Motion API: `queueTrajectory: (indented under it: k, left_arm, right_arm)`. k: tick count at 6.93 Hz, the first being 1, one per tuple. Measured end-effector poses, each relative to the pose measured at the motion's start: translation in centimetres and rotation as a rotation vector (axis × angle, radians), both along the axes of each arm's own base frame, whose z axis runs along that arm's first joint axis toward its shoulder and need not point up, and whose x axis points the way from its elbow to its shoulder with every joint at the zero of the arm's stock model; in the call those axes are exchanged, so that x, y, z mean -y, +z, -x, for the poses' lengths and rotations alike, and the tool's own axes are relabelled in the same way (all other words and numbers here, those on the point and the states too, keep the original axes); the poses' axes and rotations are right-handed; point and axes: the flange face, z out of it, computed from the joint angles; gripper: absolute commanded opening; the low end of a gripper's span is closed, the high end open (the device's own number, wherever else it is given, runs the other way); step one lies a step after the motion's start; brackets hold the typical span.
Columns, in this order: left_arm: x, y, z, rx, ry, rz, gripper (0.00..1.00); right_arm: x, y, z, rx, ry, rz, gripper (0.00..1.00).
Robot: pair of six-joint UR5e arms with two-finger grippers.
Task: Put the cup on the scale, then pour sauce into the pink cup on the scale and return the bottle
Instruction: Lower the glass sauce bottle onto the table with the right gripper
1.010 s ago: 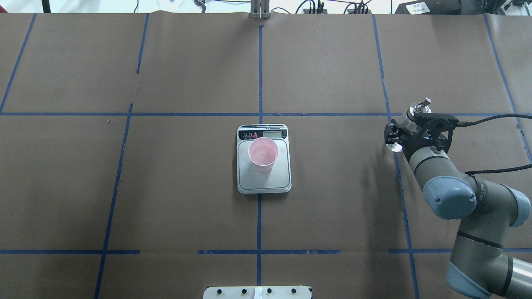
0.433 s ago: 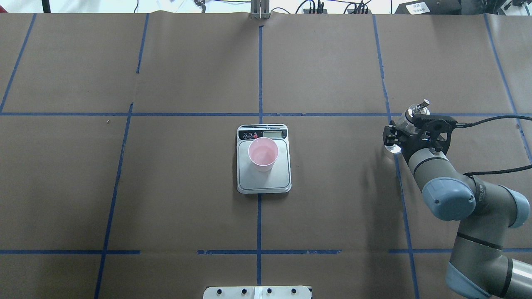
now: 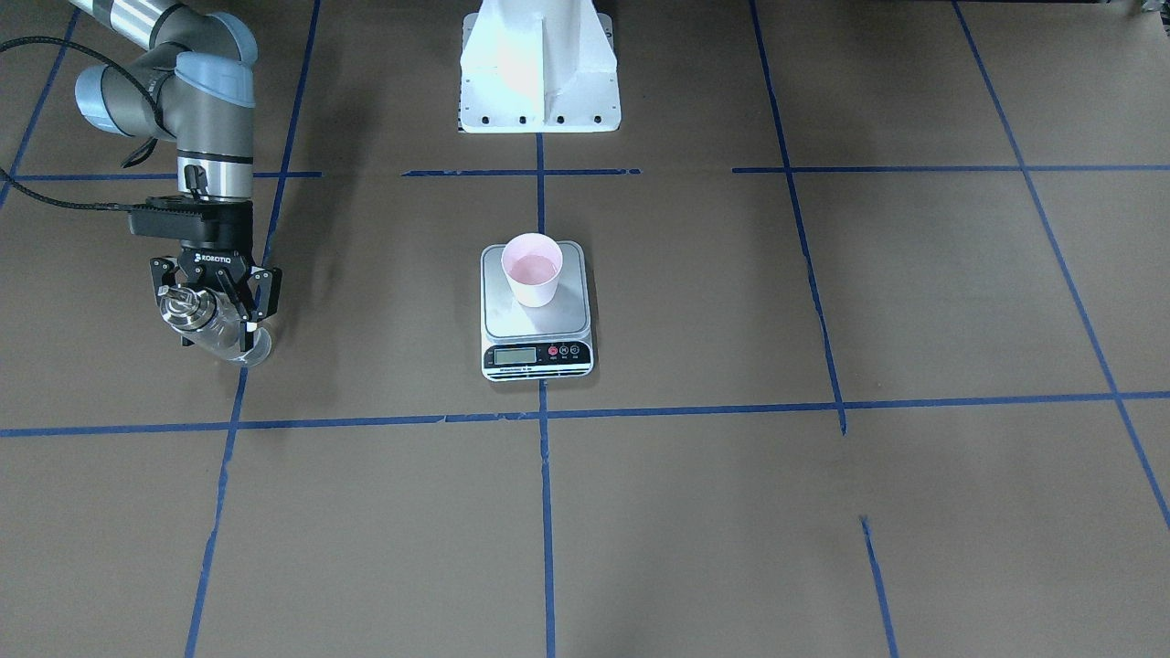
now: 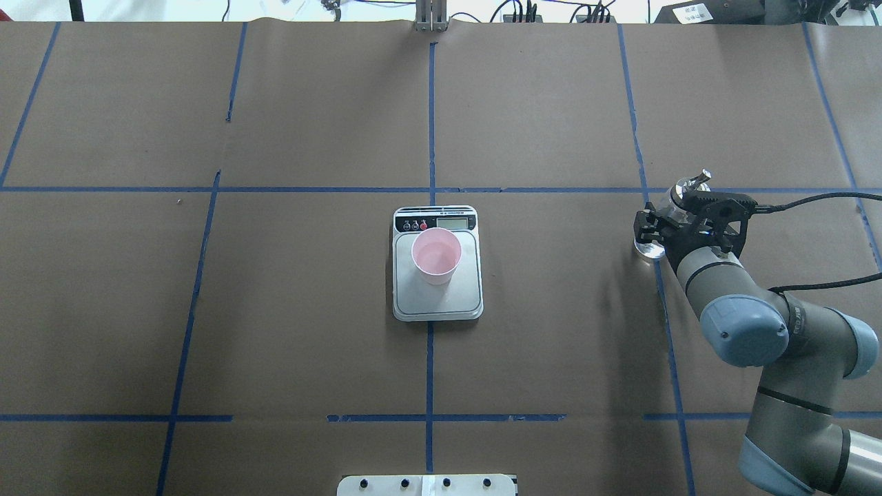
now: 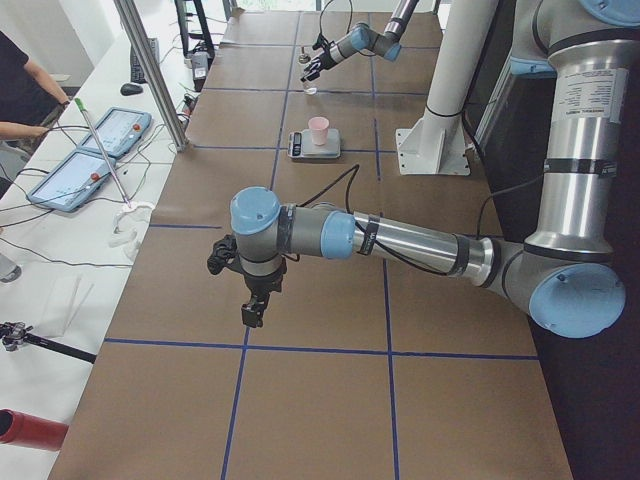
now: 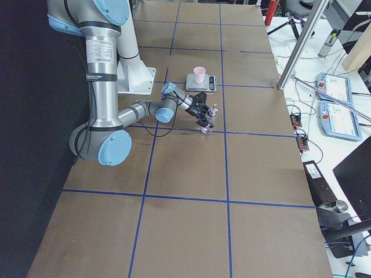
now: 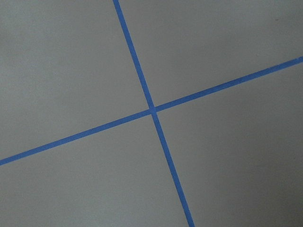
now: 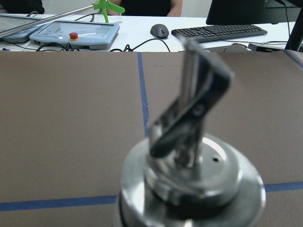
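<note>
Bottle (image 3: pixel 228 340) lower in right end effector (image 3: pixel 212 311); brown table (image 3: pixel 731 302), blue tape (image 3: pixel 695 411).

Pink cup (image 4: pixel 436 256) upright on steel scale (image 4: pixel 469 291), table ctr; clear bottle (image 3: pixel 239 349) tilted in right pincer (image 3: pixel 217 324).

both arms are grey metal tubes joined by rounded housings with pale blue caps, the right arm (image 4: pixel 710 275) and the left arm (image 5: pixel 410 240) alike. thin black rings band the joints. the right gripper (image 3: pixel 212 315) is black with white "robotiq" lettering, and a black cable (image 4: pixel 806 199) runs from its wrist. the left gripper (image 5: pixel 252 315) is black too. a white label (image 5: pixel 583 92) with small print sits on the left arm's silver tube. the white pedestal (image 3: pixel 539 73) carries a row of dark bolts (image 3: pixel 522 120).
</note>
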Motion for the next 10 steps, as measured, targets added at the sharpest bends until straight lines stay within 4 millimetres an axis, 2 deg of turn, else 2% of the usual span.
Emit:
queueTrajectory:
  k: [1, 4, 7, 10]
  left_arm:
    - [0.0, 0.0, 0.0, 0.000, 0.000, 0.000, 1.00]
    - [0.0, -0.1, 0.0, 0.000, -0.001, -0.001, 1.00]
    - [0.0, 0.0, 0.0, 0.000, 0.000, -0.001, 1.00]
    - [0.0, 0.0, 0.1, 0.000, -0.001, 0.000, 1.00]
  right_arm:
    - [0.0, 0.0, 0.0, 0.000, -0.001, 0.000, 0.98]
    - [-0.1, -0.1, 0.0, 0.005, -0.012, 0.007, 1.00]
    - [-1.1, 0.1, 0.1, 0.024, -0.095, 0.079, 1.00]
    - [-3.0, -3.2, -0.8, -0.026, -0.215, 0.218, 1.00]
